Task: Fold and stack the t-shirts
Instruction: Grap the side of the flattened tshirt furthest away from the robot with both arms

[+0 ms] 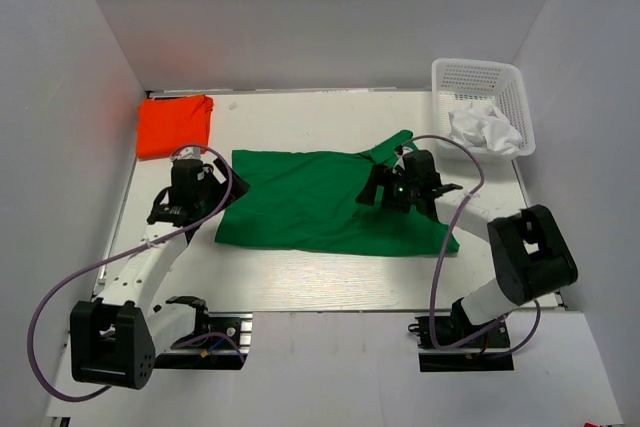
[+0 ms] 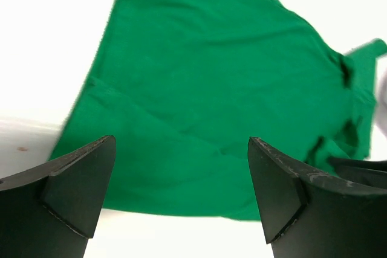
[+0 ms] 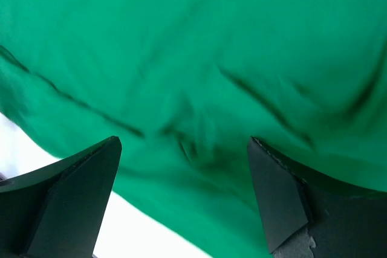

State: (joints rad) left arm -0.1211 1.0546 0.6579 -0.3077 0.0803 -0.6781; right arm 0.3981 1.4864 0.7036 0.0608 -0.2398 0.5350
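Observation:
The green t-shirt lies spread flat across the middle of the table, one sleeve sticking out at its back right. The orange-red t-shirt lies folded at the back left corner. My left gripper is open and empty at the green shirt's left edge; the shirt fills the left wrist view beyond the fingers. My right gripper is open and empty just above the shirt's right part, with wrinkled green cloth between and beyond its fingers.
A white plastic mesh basket holding crumpled white cloth stands at the back right corner. White walls close in the table on the left, back and right. The table's front edge runs close to the arm bases.

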